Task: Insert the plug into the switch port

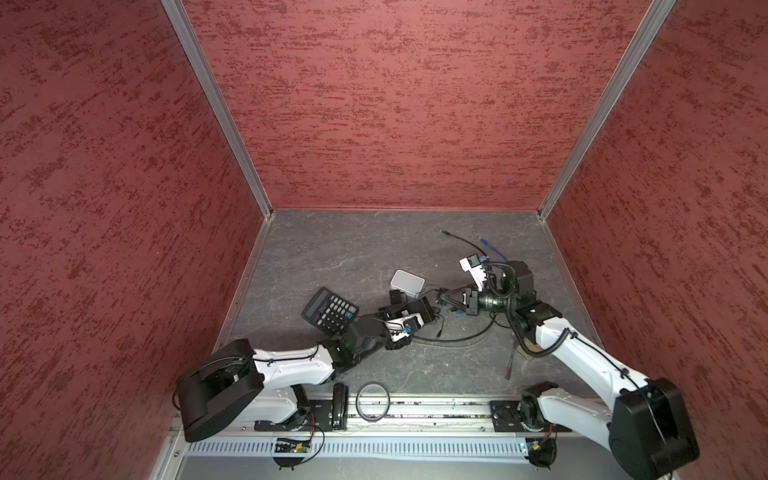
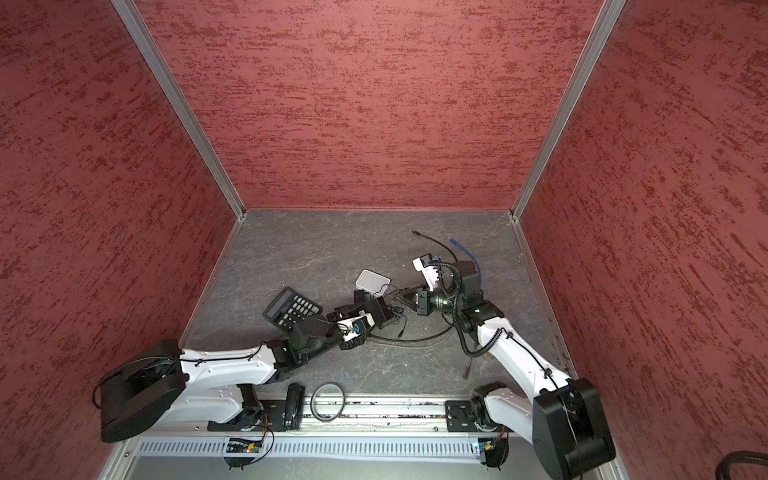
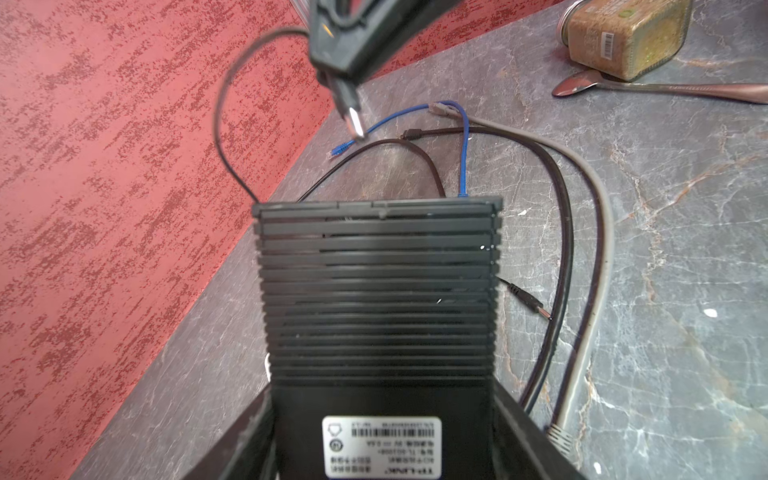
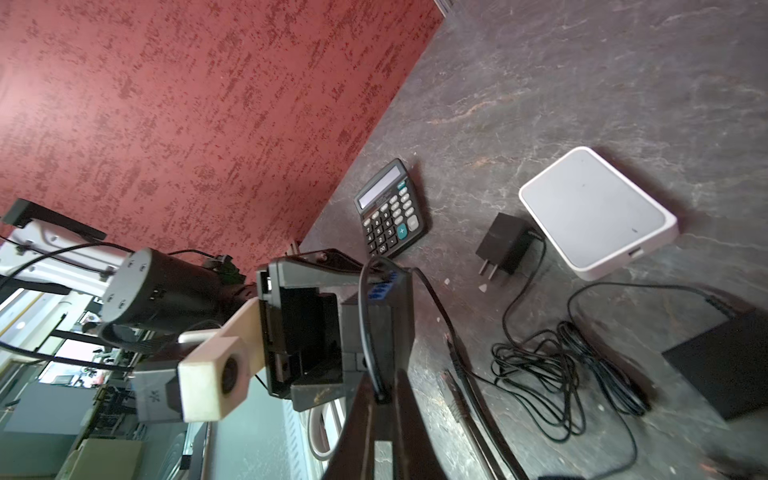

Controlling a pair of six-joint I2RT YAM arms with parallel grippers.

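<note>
- Nearest you, the switch (image 3: 378, 291) is a black ribbed TP-Link unit. Its label side faces the left wrist camera and its port edge faces away from that camera.
- Your left gripper (image 3: 382, 399) has its jaws clamped across the two sides of the switch and serves as the fixture.
- Your right gripper (image 4: 380, 395) has its jaws pinched together on the barrel plug (image 3: 350, 110), with the cable looping away.
- That barrel plug hangs just beyond the port edge, apart from the switch, with its metal tip angled off-line.
- A blue port row (image 4: 380, 289) faces the right gripper; the power socket itself cannot be made out.
- Step in hand, as judged: alignment before insertion. Next, square the tip to the socket, then push along its axis while the left gripper braces the switch.
</note>
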